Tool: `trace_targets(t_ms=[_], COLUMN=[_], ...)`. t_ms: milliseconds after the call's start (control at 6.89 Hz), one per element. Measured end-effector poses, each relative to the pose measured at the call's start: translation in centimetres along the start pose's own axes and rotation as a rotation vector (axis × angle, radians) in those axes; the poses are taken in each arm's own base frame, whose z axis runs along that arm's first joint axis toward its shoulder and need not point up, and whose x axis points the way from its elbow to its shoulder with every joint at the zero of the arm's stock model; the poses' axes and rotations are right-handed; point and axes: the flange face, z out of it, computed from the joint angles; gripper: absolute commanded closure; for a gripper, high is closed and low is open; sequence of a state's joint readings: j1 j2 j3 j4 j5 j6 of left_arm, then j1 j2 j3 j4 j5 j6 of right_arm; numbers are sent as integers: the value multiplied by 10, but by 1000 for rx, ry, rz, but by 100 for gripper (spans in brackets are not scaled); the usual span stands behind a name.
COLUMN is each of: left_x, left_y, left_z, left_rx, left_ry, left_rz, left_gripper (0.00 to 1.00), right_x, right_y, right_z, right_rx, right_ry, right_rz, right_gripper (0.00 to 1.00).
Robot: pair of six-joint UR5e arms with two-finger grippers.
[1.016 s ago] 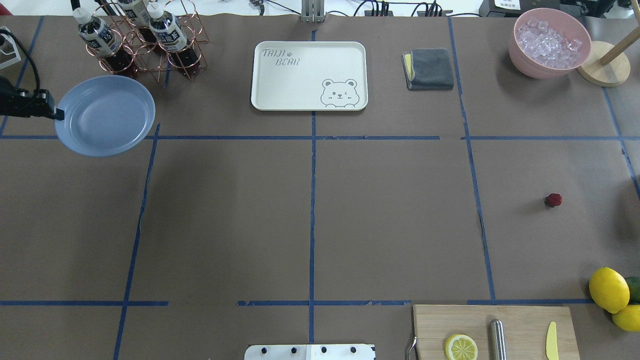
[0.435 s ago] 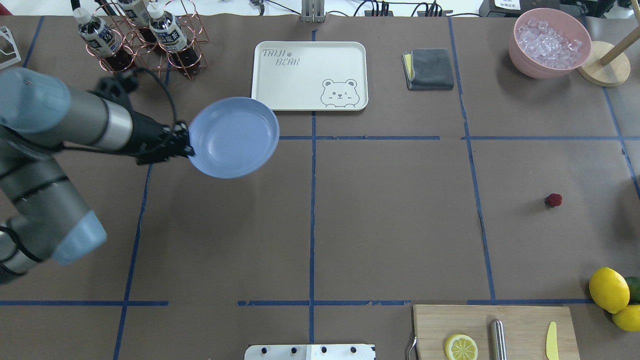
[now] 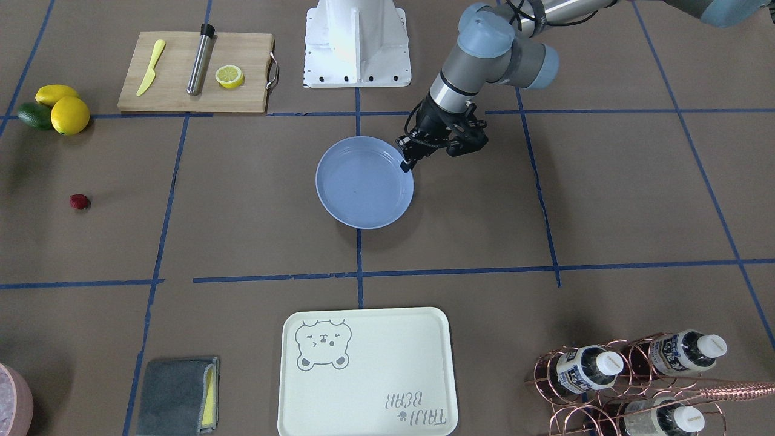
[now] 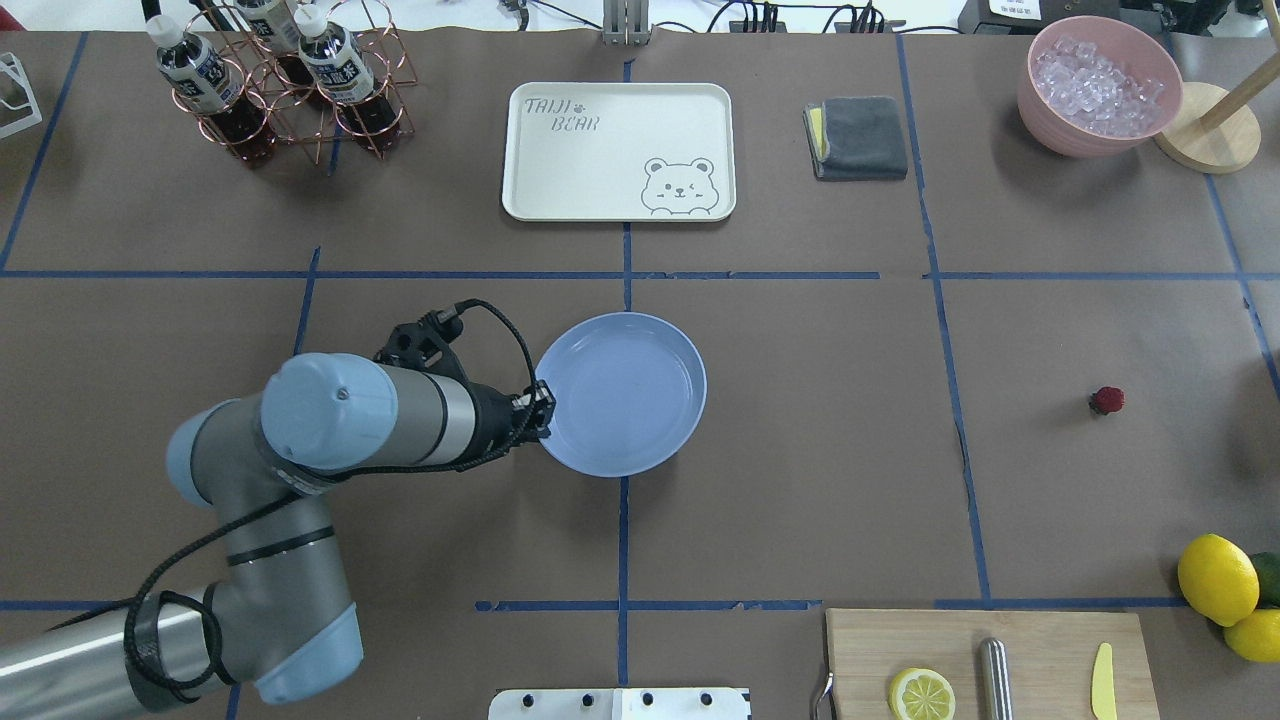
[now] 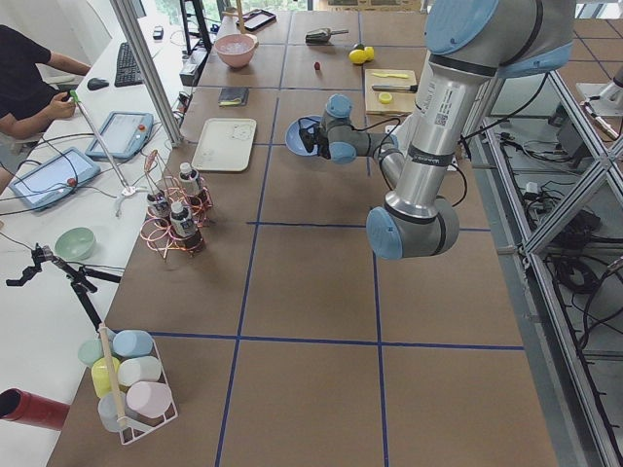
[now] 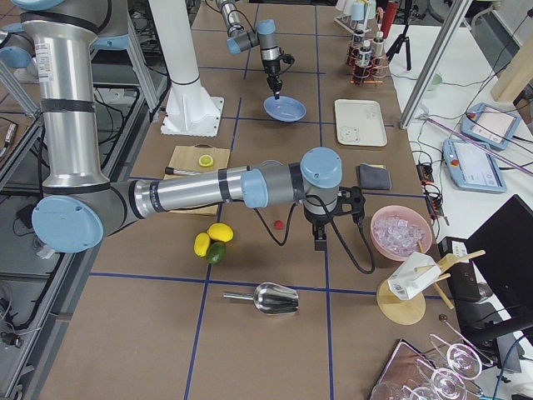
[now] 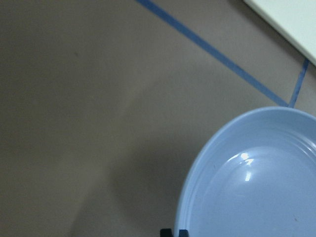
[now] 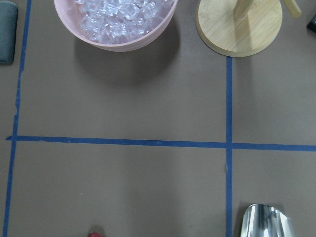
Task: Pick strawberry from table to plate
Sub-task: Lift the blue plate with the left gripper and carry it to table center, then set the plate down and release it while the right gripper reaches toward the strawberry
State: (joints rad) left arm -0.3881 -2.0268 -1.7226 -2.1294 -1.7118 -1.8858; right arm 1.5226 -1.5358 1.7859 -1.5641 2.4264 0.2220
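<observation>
In the overhead view the left arm (image 4: 350,420) comes in from 8 o'clock over the worktop (image 4: 800,480); its left claw (image 4: 546,405) is pinching the rim of the plate (image 4: 640,400) at the plate's 9 o'clock, and the left wrist view shows two dark fingertips set close together at that rim; the plate sits at the middle of the worktop, over a blue tape line (image 4: 623,520), but whether it rests on the paper or hangs just above it I cannot tell; the cream tray (image 4: 560,170) lies at the plate's 12 o'clock, apart from it; the strawberry (image 4: 1107,400) lies on the bare worktop at the plate's 3 o'clock, well apart; two lemons (image 4: 1218,578) sit at the strawberry's 5 o'clock, by the edge; in the exterior right view the right claw (image 6: 320,242) hangs near the strawberry, at its 4 o'clock, and whether it is spread or pressed together I cannot tell; in the right wrist view the berry shows at 6 o'clock and a pink bowl (image 8: 118,45) of ice at 12 o'clock.
</observation>
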Motion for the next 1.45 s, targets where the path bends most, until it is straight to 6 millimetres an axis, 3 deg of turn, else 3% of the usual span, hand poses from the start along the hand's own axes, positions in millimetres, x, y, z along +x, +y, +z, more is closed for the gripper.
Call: trace_targets(t_ms=[290,435,726,871,1016,1161,1452], left_x=[-4,-5,-7,-8,-7,-5,1], left_y=[27,30,29,27,25,18,-5], left_z=[13,12,12,12,12,9,-1], left_rx=[11,12,15,18,21,29,60], left_ry=[-6,-6,-10,-11,-9,-4,9], left_rz=[17,31,68,76,78,77,79], left_gripper=[100,100,100,78,32,0,0], right_x=[-75,-98,-124,-130,-134,-137,-137], right_y=[9,13,21,24,26,27,37], right_z=[8,15,35,41,44,48,61], right_rx=[-7,-10,-19,-19,-19,-23,-40], right_ry=[-11,-14,-12,-15,-19,-21,-13], right_rz=[62,75,80,82,83,81,78], right_gripper=[0,0,0,0,0,0,0])
